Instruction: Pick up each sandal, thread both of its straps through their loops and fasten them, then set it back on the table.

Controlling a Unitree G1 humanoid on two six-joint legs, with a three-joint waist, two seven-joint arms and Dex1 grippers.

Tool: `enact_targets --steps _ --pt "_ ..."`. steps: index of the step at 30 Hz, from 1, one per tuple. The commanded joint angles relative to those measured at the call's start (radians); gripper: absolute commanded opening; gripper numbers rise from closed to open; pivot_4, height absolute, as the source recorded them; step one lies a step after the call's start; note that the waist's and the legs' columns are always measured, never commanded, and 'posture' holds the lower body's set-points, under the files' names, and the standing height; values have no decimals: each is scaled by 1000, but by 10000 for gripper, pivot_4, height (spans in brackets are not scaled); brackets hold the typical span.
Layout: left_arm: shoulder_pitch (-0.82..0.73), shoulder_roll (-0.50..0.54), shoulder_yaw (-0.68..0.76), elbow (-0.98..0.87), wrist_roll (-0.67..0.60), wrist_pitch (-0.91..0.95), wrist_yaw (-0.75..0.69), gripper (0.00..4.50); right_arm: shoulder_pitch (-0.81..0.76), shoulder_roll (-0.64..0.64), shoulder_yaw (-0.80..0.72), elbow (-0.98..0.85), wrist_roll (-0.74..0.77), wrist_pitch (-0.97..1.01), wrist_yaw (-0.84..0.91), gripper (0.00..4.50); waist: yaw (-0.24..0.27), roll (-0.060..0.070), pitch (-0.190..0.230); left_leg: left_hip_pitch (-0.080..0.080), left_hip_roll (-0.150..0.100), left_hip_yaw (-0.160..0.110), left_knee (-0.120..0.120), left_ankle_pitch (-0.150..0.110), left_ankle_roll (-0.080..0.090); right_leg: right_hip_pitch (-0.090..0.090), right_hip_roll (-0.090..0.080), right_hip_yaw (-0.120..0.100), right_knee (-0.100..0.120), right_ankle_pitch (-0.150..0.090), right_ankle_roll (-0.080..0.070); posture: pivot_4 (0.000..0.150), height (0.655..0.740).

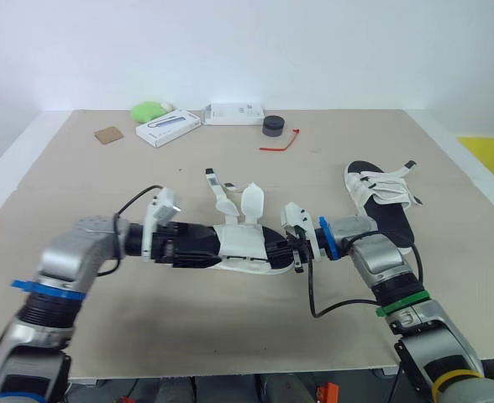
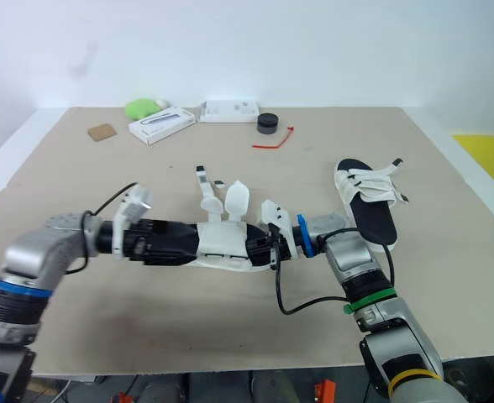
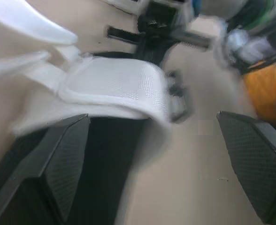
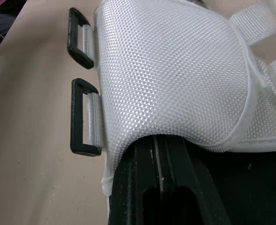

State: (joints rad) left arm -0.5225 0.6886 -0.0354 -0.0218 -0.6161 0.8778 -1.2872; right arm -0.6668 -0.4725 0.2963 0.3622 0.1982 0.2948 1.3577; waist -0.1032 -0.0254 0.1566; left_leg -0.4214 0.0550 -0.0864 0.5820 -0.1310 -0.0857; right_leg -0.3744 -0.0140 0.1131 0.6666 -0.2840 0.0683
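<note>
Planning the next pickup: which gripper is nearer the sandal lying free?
Right. The right gripper is just left of the free sandal; the left gripper is farther left, over the left end of the other sandal.

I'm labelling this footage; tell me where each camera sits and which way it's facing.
Left eye view: on the head, facing forward and down over the table; both arms, left gripper and right gripper at the sandal.
Right eye view: beside it, same scene.
Left wrist view: along its open fingers to the sandal, right gripper beyond.
Right wrist view: close on the sandal's upper and loops, over its gripper.
Shared: all show that sandal.
</note>
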Motion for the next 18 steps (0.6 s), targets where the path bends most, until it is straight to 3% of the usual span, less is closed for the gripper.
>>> enact_targets --steps 1,10,18 --pt "-54 19 69 7 -97 112 9 44510 37 23 91 57 -69 4 12 0 0 0 0 0 0 0 0 0 0 0 0 0 0 0 0 1500 7400" --pt "-262 -224 123 448 -19 134 317 44510 50 30 84 19 -74 5 8 0 -2 -2 -1 5 2 1 0 -2 -2 2 2 0 0 0 0 1500 7400" --pt "-448 -299 182 863 50 93 457 44510 72 30 79 -28 -69 26 -6 0 -4 -2 -1 4 7 0 -1 -9 2 2 9 0 1 -4 -2 1500 7400"
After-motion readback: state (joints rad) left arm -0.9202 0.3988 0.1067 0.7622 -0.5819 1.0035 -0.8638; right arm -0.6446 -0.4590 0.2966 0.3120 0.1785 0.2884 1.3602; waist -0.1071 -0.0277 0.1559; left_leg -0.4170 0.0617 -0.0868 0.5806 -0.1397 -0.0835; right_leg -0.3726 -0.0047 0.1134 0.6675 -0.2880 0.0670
